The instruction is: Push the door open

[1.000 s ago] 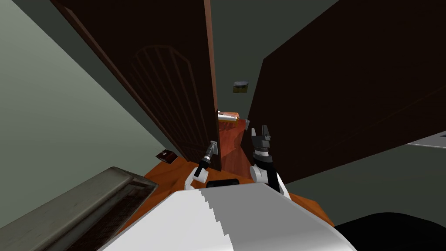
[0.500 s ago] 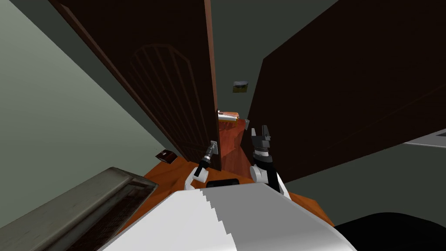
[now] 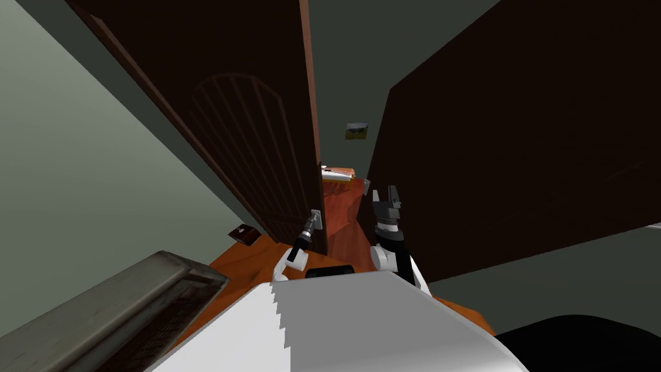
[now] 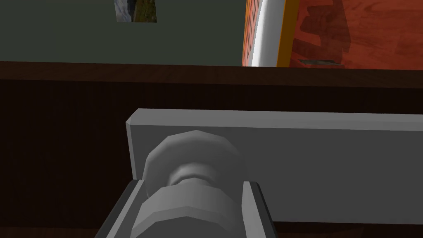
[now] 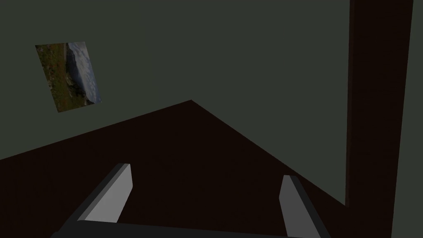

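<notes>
A dark brown door (image 3: 258,129) with an arched panel stands ajar ahead of me on the left. Its grey handle (image 3: 315,218) sits on a grey plate at the door's free edge. My left gripper (image 3: 308,230) is shut on that handle. In the left wrist view the round grey knob (image 4: 192,163) lies between both fingers (image 4: 124,206), in front of the plate (image 4: 322,165) and the door face (image 4: 62,144). My right gripper (image 3: 386,194) is raised beside the gap, open and holding nothing, its fingers (image 5: 113,194) spread before a dark brown surface.
A large dark brown panel (image 3: 516,129) stands close on my right. A grey-topped cabinet (image 3: 116,310) is at my lower left. Through the gap lie reddish wood floor (image 3: 342,223), a white and orange object (image 3: 337,173) and a small wall picture (image 3: 357,131). A small dark book (image 3: 244,234) lies on the floor.
The whole head view has shifted slightly, so I have moved a little. The door's free edge leans slightly more to the left. My left gripper stays on the handle.
</notes>
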`<state>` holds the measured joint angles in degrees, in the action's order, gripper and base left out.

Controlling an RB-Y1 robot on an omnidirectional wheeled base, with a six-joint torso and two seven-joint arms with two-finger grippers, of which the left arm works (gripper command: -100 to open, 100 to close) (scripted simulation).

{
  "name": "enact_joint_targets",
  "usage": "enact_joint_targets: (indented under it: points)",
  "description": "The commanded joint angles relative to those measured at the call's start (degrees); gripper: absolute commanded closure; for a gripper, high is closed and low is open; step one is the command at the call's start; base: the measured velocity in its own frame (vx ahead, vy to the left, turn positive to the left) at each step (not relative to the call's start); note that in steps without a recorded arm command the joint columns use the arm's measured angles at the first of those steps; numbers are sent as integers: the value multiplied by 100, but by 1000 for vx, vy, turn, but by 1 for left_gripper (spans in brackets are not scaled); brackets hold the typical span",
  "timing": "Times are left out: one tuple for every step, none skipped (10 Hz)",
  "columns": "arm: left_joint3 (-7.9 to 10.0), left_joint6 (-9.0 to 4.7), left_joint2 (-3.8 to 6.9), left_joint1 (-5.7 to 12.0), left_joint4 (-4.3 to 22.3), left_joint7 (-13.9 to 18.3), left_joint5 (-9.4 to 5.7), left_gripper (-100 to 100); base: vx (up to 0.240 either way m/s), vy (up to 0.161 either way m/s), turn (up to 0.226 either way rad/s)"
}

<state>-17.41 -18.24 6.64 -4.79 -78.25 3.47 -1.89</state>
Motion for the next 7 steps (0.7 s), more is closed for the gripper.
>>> enact_joint_targets:
  points:
    - [141, -14, -26, 72, -35, -52, 1, 100, 161, -84, 27]
    - [218, -4, -43, 99, -5, -79, -2, 100, 189, -98, 69]
    - [306, 8, -64, 131, 30, -110, -4, 100, 206, -151, 96]
    - [350, 14, -75, 146, 47, -126, -6, 100, 161, -131, 81]
    - [398, 20, -88, 164, 67, -143, -7, 100, 119, -98, 50]
    - [447, 27, -101, 181, 86, -160, -8, 100, 95, -74, 48]
    - [495, 33, -114, 198, 105, -177, -10, 100, 82, -55, 46]
